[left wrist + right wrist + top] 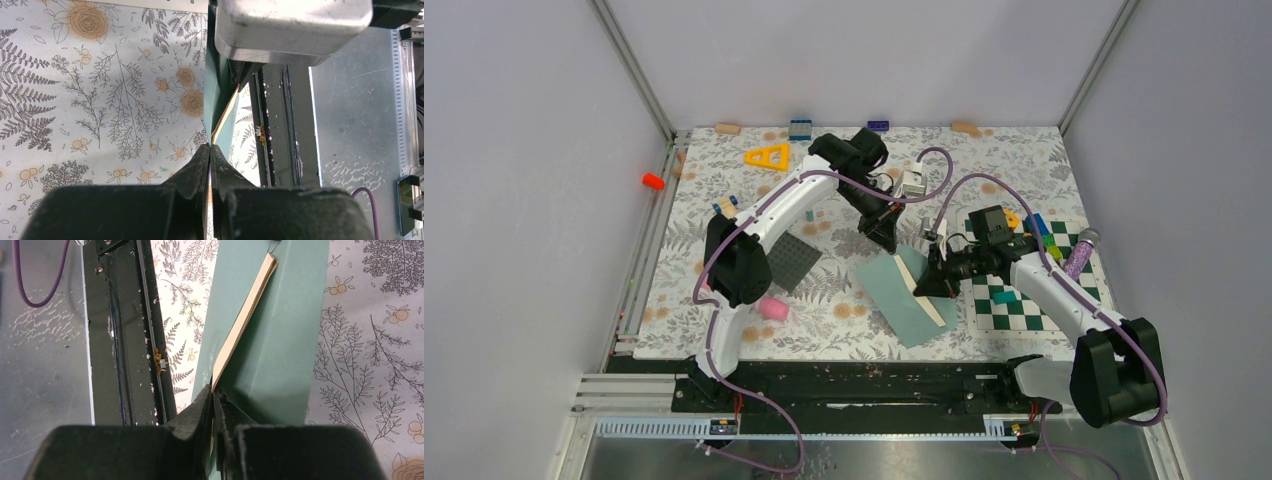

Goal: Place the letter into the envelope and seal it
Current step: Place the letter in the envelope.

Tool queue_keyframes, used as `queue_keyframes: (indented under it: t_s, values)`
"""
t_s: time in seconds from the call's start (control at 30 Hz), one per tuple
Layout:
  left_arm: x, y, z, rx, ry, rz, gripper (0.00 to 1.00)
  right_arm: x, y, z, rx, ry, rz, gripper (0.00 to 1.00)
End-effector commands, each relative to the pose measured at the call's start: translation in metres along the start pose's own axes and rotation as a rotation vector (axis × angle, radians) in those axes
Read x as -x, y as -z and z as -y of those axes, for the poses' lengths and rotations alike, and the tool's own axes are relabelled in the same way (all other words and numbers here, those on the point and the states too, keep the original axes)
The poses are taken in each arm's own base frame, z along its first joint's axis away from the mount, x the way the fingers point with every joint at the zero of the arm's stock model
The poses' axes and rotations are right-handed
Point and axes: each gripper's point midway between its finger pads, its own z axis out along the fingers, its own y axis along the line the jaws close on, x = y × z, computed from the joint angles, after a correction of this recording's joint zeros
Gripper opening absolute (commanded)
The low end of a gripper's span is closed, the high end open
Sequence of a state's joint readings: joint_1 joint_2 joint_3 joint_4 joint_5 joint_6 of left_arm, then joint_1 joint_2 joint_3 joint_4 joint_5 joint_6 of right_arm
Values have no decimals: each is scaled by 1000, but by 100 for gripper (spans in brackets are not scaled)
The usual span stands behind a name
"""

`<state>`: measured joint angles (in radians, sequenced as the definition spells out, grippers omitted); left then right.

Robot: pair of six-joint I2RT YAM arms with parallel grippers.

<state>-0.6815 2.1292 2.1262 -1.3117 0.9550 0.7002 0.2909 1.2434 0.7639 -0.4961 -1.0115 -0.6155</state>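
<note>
Both arms are on the paper at mid-table: the envelope [894, 300] is held up slantwise above the floral table [844, 325], with the cream letter [243, 325] showing as a long strip along its open edge, only partly in. The left jaws are clenched on the envelope's far corner. The right jaws are pinched shut about midway along the letter's strip, right where it meets the teal paper, and from the wrist view I can't tell whether they have the letter alone or a layer of envelope with it. That's the first danger: if both layers are caught, any push will drag the whole envelope instead of sliding the letter home. Next, two tight pinches on thin paper means that arms pulling against each other could crease or tear it. If one pinch slips, the letter may slide back out onto the table. And with that strip exposed, the flap would fold over it and not seal. The right arm also works just beside the chequered board [1024, 312], so a wide swing could scatter its blocks. As for writing, nothing legible on envelope, letter or arms, and no brand or label readable.
</note>
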Motion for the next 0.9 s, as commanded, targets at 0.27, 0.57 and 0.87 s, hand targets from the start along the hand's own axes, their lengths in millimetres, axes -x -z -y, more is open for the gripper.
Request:
queue_keyframes:
  t_s: [0.27,0.57,0.87]
  values:
    - [22,14,17,0,-81,61,0,18,8,4,-68,90,19,25]
    - [21,16,18,4,-89,60,0,12,20,0,-93,133,-15,25]
    - [22,17,20,8,-90,59,0,3,19,-3,-52,103,-52,19]
